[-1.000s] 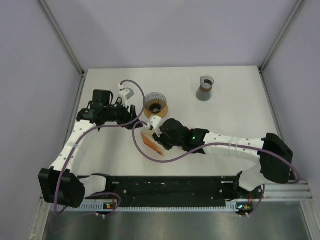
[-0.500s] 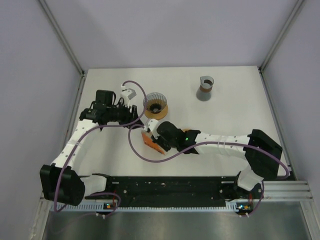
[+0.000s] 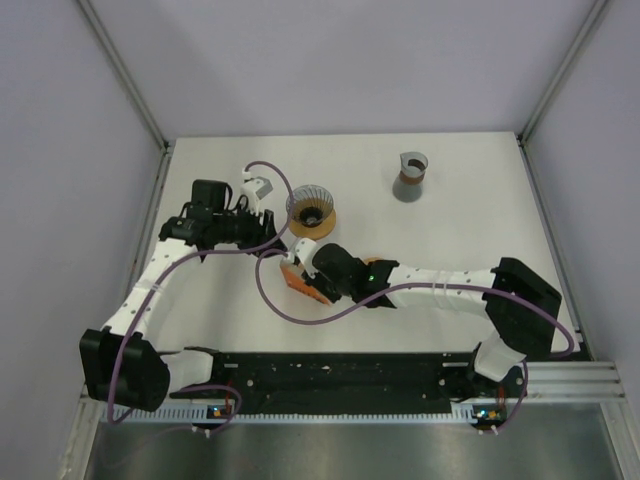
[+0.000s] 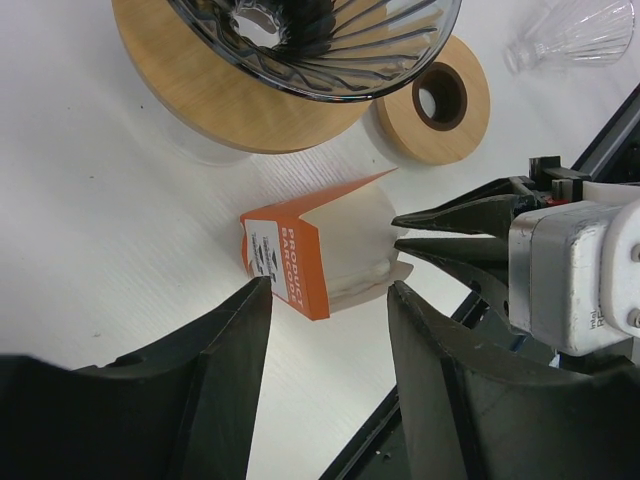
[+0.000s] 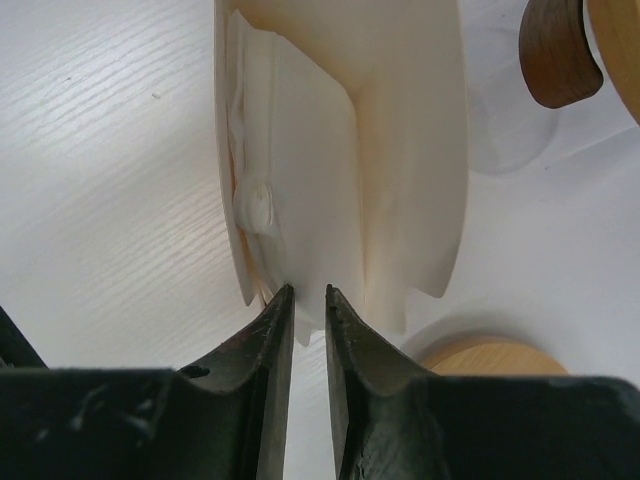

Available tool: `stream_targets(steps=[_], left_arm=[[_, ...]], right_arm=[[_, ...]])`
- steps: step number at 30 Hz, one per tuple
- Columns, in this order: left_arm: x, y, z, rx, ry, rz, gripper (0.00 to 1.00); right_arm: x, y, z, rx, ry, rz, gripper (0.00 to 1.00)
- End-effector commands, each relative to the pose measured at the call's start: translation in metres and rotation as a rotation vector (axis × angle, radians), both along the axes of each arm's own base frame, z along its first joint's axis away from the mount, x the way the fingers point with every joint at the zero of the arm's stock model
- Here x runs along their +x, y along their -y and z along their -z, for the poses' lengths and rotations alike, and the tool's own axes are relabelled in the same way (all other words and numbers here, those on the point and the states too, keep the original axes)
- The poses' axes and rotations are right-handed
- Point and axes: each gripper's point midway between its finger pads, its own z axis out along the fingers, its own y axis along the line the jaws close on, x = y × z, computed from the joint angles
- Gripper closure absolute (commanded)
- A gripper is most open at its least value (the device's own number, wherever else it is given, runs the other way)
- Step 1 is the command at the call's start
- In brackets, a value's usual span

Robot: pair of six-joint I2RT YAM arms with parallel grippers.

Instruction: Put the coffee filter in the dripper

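Observation:
The dripper (image 3: pixel 311 209), a clear ribbed glass cone on a wooden ring base, stands mid-table; it also shows in the left wrist view (image 4: pixel 310 30). Just in front of it lies an orange filter box (image 3: pixel 303 284), open, with white coffee filters (image 4: pixel 350 245) showing inside. My right gripper (image 3: pixel 296 264) is at the box mouth. In the right wrist view it (image 5: pixel 305 292) is closed to a narrow gap on the lower edge of a white filter (image 5: pixel 330 150). My left gripper (image 3: pixel 272 228) is open and empty, left of the dripper and pointing at the box (image 4: pixel 290 265).
A small wooden ring (image 4: pixel 435 100) lies right of the box, beside the right arm. A glass carafe with a brown collar (image 3: pixel 410 177) stands at the back right. Purple cables loop over the table near the box. Grey walls enclose the table.
My right gripper moved down slightly at the mouth of the orange box, then held there. My left gripper shifted slightly toward the dripper and has stayed open.

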Motion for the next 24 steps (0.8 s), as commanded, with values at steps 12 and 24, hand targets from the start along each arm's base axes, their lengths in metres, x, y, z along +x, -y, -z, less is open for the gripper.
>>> stream_targets(steps=[12, 24], left_arm=[[0.009, 0.001, -0.002, 0.019, 0.039, 0.003, 0.48], [0.009, 0.001, -0.001, 0.021, 0.034, 0.003, 0.48]], right_arm=[[-0.010, 0.006, -0.022, 0.096, -0.005, -0.070, 0.82], [0.001, 0.011, -0.006, 0.097, -0.024, -0.037, 0.79]])
